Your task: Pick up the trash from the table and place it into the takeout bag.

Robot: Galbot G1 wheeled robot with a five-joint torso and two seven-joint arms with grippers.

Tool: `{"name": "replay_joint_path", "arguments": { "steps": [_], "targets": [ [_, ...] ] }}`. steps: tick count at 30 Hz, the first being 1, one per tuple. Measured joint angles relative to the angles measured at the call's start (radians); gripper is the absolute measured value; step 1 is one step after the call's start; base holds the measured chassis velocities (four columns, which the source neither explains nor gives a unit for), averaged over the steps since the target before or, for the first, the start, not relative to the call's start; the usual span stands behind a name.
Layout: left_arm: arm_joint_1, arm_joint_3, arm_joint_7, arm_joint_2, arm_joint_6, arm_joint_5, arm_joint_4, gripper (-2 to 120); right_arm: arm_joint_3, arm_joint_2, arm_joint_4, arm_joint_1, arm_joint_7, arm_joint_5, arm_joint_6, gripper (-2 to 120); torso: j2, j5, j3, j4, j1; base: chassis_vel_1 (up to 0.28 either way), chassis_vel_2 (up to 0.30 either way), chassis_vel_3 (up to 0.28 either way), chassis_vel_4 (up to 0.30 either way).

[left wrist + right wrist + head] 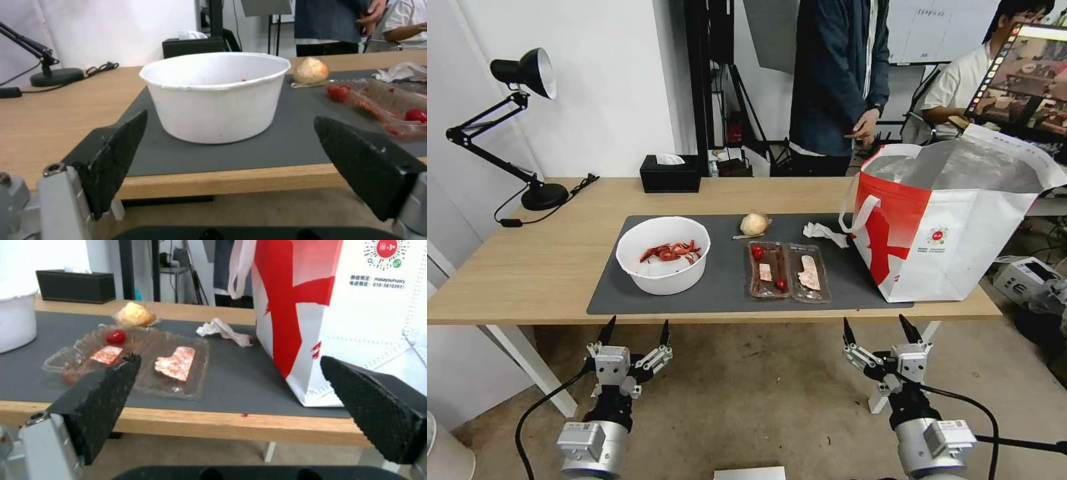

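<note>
Both claws wide, empty: left claw (pixel 635 332), right claw (pixel 882 329) in front of counter (pixel 527 267) edge. Bowl (pixel 663 254), tray (pixel 789 270), tissue (pixel 825 233), wrapped ball (pixel 754 224) on mat; bag (pixel 954 220) right. Bowl probably first: grip rim, keep level.

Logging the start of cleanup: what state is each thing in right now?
Bowl: upright on mat, holds red peels.
Tray: open, food bits inside.
Tissue: crumpled, beside bag.
Wrapped ball: on mat.
Bag: upright, open.
Left pincer: open, in front of table edge.
Right pincer: open, in front of table edge.
</note>
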Motion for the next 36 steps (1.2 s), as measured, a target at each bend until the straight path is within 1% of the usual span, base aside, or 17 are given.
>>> {"name": "replay_joint_path", "arguments": {
  "steps": [36],
  "targets": [
    [0.0, 0.0, 0.0, 0.0, 0.0, 0.0, 0.0, 100, 0.0, 0.0, 0.0, 0.0, 0.0, 0.0, 0.0, 100, 0.0, 0.0, 0.0, -0.0001, 0.0, 0.0, 0.0, 0.0, 0.0]
  ]
}}
